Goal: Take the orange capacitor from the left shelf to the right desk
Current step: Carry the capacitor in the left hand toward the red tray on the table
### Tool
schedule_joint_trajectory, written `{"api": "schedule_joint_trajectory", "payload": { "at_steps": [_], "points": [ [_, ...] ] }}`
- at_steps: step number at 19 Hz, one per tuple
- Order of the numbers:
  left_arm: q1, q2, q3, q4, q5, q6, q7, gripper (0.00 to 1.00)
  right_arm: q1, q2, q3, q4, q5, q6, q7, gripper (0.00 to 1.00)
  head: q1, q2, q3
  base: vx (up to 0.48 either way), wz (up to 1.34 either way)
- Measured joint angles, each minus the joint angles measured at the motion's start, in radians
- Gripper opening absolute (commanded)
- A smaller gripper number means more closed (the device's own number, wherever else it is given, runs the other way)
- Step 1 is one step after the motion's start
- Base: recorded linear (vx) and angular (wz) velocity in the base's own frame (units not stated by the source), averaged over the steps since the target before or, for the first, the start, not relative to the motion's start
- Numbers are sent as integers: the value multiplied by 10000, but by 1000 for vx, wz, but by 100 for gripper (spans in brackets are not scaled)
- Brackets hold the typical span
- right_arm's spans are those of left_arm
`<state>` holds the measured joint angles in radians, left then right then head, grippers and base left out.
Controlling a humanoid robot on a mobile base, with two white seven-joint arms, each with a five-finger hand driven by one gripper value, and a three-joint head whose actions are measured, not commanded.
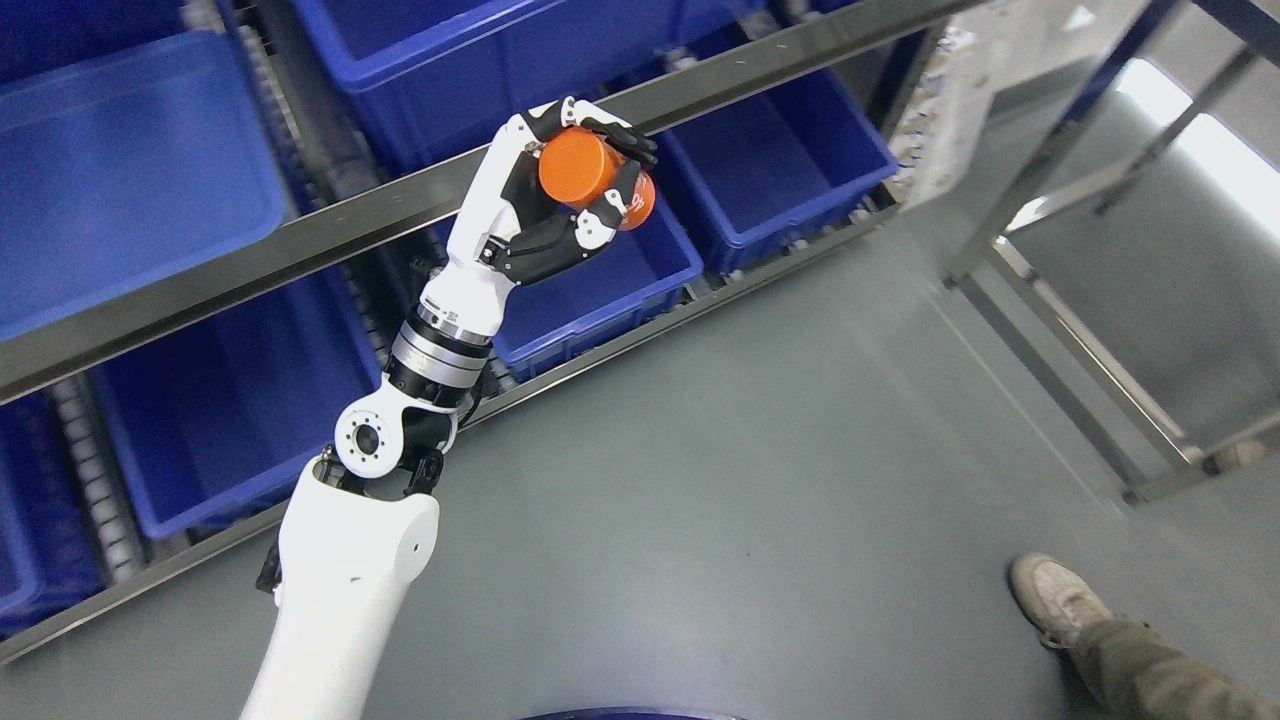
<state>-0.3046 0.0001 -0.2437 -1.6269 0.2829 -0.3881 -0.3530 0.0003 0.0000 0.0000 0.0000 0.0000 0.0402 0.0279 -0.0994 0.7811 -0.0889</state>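
The left hand [560, 190] clasps the orange cylindrical capacitor [590, 175], fingers hiding part of it, above a blue plastic bin [600, 290].

Shelf rail [330, 215] ran across the upper left, with storage bins above and below it; one bin [600, 290] sat directly under the left hand [560, 200], another bin [790, 170] to its right. The hand, raised in front of the rail, was closed around the capacitor [585, 170], held above the bin. Metal frame [1070, 330] stood at right; a person's shoe [1055, 595] rested on the floor [750, 480] at lower right.
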Motion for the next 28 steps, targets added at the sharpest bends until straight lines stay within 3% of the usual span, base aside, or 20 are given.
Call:
{"api": "schedule_joint_trajectory", "payload": {
  "at_steps": [12,28],
  "points": [
    [-644,0,-914,-56,8,517,209,2,-2,0,0,0,0,1,37,100,0,0,0,177,-694],
    [-2036,0,-1620,496,21,1215,812,3,-3,0,0,0,0,1,44,100,0,0,0,330,-362]
  ]
}}
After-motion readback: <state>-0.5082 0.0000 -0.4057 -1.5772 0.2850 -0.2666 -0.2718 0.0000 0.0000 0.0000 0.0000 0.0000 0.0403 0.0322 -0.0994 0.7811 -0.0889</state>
